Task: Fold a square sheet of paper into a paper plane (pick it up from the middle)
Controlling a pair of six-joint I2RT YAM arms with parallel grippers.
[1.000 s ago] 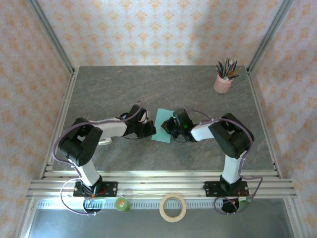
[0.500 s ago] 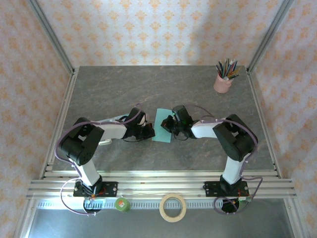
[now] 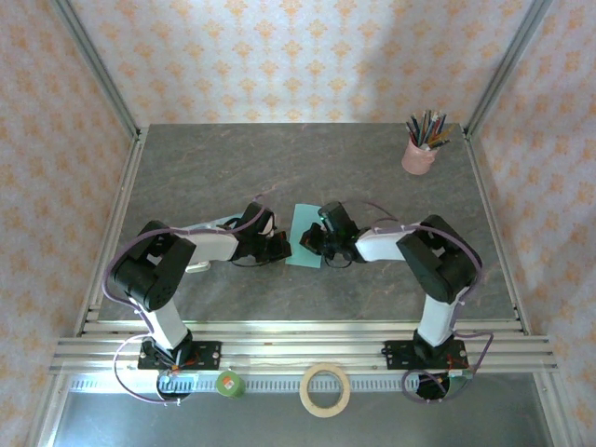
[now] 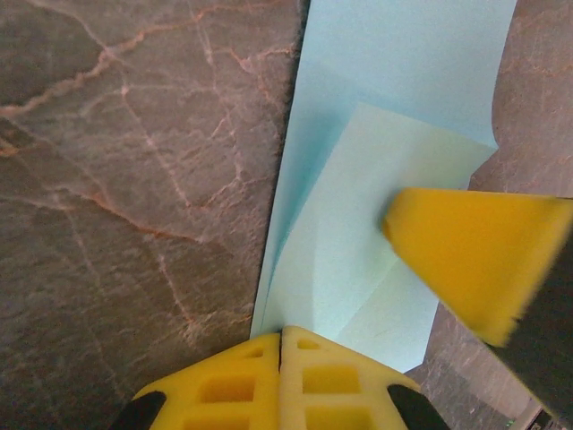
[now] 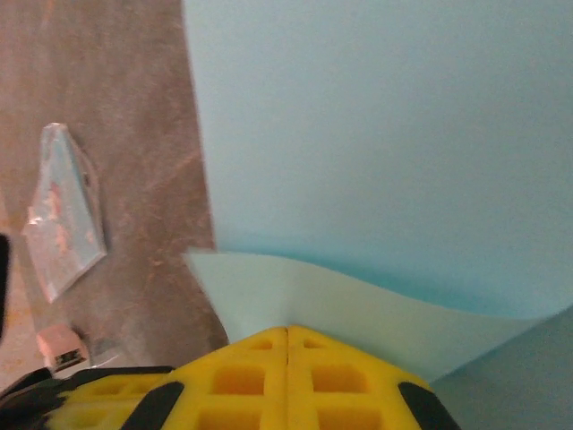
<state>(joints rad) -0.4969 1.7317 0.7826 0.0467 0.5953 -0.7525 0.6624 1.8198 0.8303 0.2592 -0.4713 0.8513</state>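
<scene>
The square sheet of paper (image 3: pixel 302 237) lies on the grey marble table between the two grippers, light turquoise and partly folded. In the left wrist view the paper (image 4: pixel 394 81) has a paler flap (image 4: pixel 358 260) folded over it. My left gripper (image 4: pixel 281 345) is shut, and its yellow tips rest on the sheet's near edge. My right gripper (image 5: pixel 286 336) is also shut, with its tips on a raised, curved flap (image 5: pixel 376 309) of the paper (image 5: pixel 376 134). Seen from above, the left gripper (image 3: pixel 280 245) and right gripper (image 3: pixel 313 239) meet over the sheet.
A pink cup of pencils (image 3: pixel 420 154) stands at the back right corner. A tape roll (image 3: pixel 325 388) and a green object (image 3: pixel 229 383) sit on the rail in front. A small clear packet (image 5: pixel 63 210) lies on the table left of the sheet.
The right gripper has turned a little over the sheet. The left gripper has stayed almost still at the sheet's left edge.
</scene>
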